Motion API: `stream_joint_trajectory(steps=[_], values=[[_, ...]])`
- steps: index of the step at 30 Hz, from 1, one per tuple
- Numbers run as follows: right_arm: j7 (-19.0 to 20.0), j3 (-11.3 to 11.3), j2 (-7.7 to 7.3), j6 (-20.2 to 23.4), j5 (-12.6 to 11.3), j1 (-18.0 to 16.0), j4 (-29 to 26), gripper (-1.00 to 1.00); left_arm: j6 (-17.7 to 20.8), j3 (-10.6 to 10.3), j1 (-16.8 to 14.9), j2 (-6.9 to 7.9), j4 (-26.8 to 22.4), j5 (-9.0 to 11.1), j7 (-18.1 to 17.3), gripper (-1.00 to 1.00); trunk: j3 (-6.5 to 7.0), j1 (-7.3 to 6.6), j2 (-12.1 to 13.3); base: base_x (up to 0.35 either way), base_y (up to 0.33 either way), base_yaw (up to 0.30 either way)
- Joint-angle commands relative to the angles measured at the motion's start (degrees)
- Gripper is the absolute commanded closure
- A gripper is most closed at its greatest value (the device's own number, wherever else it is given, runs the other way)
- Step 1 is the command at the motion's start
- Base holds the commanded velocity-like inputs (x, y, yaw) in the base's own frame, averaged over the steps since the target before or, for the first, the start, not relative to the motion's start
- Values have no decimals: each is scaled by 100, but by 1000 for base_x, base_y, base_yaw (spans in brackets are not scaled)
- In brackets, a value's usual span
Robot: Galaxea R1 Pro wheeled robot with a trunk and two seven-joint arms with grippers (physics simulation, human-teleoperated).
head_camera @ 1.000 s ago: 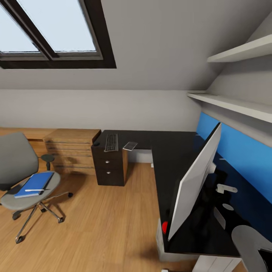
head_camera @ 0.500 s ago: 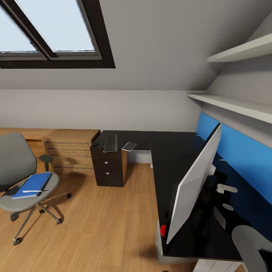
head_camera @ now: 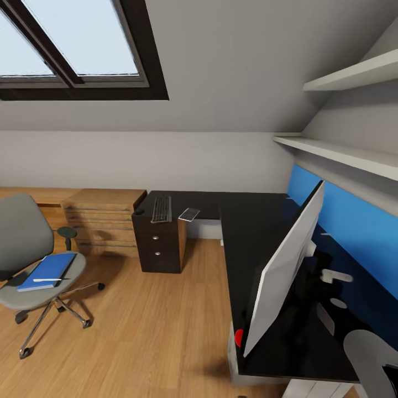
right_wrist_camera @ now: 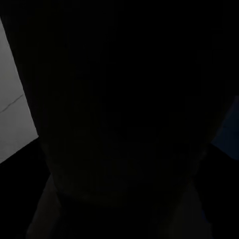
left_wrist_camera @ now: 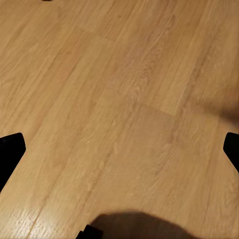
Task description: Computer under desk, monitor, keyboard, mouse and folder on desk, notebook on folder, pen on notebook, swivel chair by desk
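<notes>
Since 1 second ago my view has stopped drifting. The flat bright blue folder point(head_camera: 48, 269) remains lower left. My left fingers point(left_wrist_camera: 10, 154) look spread; right, I cannot tell.

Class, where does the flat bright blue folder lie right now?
In the head view, the flat bright blue folder lies at the left on the grey swivel chair's seat, a thin white pen resting on it.

No readable text, label, brand, number or sign anywhere; keyboard point(head_camera: 161, 209) near frame centre too small for key legends; blue folder point(head_camera: 47, 271) at lower left plain-covered; monitor point(head_camera: 284, 268) at lower right seen from its blank back; wrist views without any lettering.
</notes>
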Motion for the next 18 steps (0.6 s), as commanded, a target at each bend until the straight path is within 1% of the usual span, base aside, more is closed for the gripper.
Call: stream_joint_trajectory(steps=[1, 18], values=[[0, -4, -4, -23, -22, -5, 5, 100, -37, -39, -4, 9, -9, 61, 34, -100, -6, 1, -5, 0, 0, 0], [-16, -12, -13, -14, -22, -5, 6, 100, -39, -36, -4, 17, -9, 62, 34, -100, -6, 1, -5, 0, 0, 0]])
